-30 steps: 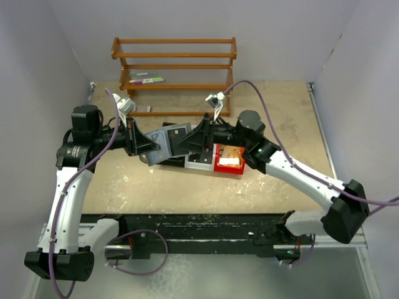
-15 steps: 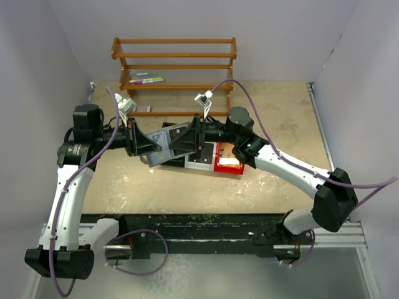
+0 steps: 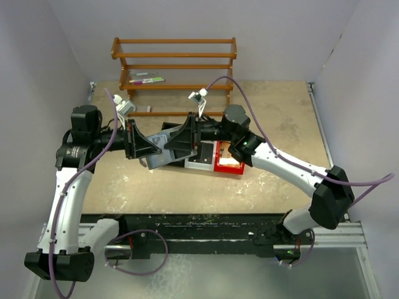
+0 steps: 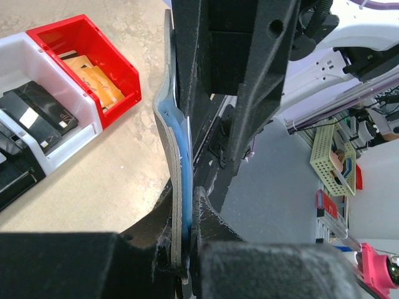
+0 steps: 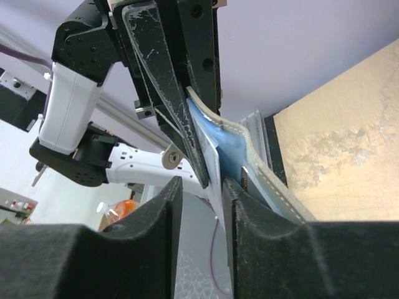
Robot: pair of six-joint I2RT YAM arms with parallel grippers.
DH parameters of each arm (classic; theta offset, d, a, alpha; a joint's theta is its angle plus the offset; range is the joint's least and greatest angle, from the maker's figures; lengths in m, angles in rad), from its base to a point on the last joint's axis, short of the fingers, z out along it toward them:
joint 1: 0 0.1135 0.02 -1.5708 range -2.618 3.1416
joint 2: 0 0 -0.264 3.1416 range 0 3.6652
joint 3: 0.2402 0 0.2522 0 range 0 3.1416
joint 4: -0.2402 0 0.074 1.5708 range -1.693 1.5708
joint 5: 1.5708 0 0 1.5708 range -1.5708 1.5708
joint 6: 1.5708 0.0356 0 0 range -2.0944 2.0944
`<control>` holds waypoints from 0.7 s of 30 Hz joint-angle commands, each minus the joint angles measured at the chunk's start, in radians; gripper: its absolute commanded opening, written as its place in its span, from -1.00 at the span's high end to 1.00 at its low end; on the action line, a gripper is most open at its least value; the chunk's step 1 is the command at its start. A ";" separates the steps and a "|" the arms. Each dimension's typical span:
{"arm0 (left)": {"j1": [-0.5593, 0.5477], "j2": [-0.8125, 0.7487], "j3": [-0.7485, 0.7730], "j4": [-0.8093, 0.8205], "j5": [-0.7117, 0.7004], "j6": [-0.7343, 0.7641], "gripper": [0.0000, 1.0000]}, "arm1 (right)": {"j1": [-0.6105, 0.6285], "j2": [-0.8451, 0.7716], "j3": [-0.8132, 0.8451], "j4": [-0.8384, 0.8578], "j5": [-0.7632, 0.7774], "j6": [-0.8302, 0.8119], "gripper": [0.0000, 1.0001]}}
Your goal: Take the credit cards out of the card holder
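Note:
The grey-blue card holder [image 3: 163,141] hangs in the air above the row of bins. My left gripper [image 3: 151,148] is shut on its edge. In the left wrist view the holder [image 4: 176,143] stands edge-on, clamped between my fingers [image 4: 202,212]. My right gripper [image 3: 171,144] meets it from the right. In the right wrist view its jaws [image 5: 202,184] are open around a pale card [image 5: 213,171] that sticks out of the blue holder [image 5: 234,152]. The card lies against one finger [image 5: 240,205], with a gap to the other.
A black, white [image 3: 201,163] and red [image 3: 228,166] row of bins lies under the grippers. The red bin [image 4: 118,68] holds orange cards, the white bin [image 4: 62,146] black ones. A wooden rack [image 3: 174,62] with markers [image 3: 148,80] stands at the back.
My right gripper has moved left, up to the holder, and its fingers now straddle the card's edge. The left arm and holder have barely moved.

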 commanded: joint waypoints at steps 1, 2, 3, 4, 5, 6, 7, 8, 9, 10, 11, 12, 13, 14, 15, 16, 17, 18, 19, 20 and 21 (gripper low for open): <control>-0.004 -0.030 0.034 0.033 0.113 -0.001 1.00 | 0.014 0.017 0.020 0.125 -0.048 0.033 0.39; -0.003 -0.032 0.035 0.034 0.114 -0.001 1.00 | 0.014 0.019 0.004 0.170 -0.064 0.071 0.47; -0.003 -0.033 0.035 0.036 0.115 -0.005 1.00 | 0.014 0.018 -0.010 0.219 -0.076 0.100 0.56; -0.004 -0.033 0.035 0.038 0.117 -0.006 1.00 | 0.014 0.017 -0.022 0.257 -0.084 0.120 0.63; -0.005 -0.034 0.036 0.039 0.120 -0.009 1.00 | 0.014 0.015 -0.033 0.281 -0.090 0.132 0.72; -0.003 -0.035 0.034 0.042 0.125 -0.014 1.00 | 0.014 0.014 -0.040 0.295 -0.102 0.144 0.81; -0.004 -0.036 0.035 0.047 0.132 -0.018 1.00 | 0.014 0.011 -0.046 0.298 -0.116 0.158 0.90; -0.004 -0.036 0.035 0.051 0.140 -0.024 0.99 | 0.014 0.009 -0.054 0.315 -0.129 0.177 0.98; -0.003 -0.039 0.035 0.057 0.148 -0.029 0.96 | 0.014 0.005 -0.065 0.361 -0.131 0.199 1.00; -0.004 -0.043 0.035 0.063 0.158 -0.036 0.93 | 0.013 0.002 -0.072 0.378 -0.133 0.212 1.00; -0.003 -0.046 0.035 0.069 0.167 -0.043 0.89 | 0.013 -0.002 -0.076 0.386 -0.135 0.214 1.00; -0.003 -0.048 0.035 0.075 0.178 -0.049 0.85 | 0.012 -0.005 -0.078 0.388 -0.138 0.215 1.00; -0.003 -0.052 0.034 0.082 0.191 -0.059 0.81 | 0.011 -0.008 -0.081 0.396 -0.139 0.220 1.00; -0.004 -0.056 0.031 0.097 0.204 -0.073 0.78 | 0.011 -0.011 -0.086 0.409 -0.141 0.227 1.00; -0.004 -0.060 0.027 0.120 0.227 -0.091 0.76 | 0.010 -0.014 -0.095 0.419 -0.141 0.233 1.00; -0.004 -0.064 0.024 0.131 0.238 -0.106 0.73 | 0.010 -0.018 -0.101 0.429 -0.141 0.237 1.00; -0.004 -0.068 0.022 0.150 0.257 -0.124 0.70 | 0.008 -0.023 -0.108 0.435 -0.140 0.240 1.00; -0.003 -0.072 0.018 0.167 0.276 -0.142 0.68 | 0.007 -0.028 -0.115 0.441 -0.138 0.241 1.00; -0.003 -0.077 0.016 0.187 0.287 -0.156 0.65 | 0.005 -0.036 -0.123 0.445 -0.135 0.242 1.00; -0.004 -0.080 0.015 0.200 0.295 -0.168 0.63 | 0.003 -0.042 -0.132 0.449 -0.132 0.242 1.00; -0.004 -0.083 0.014 0.207 0.302 -0.177 0.62 | 0.001 -0.050 -0.141 0.453 -0.129 0.242 1.00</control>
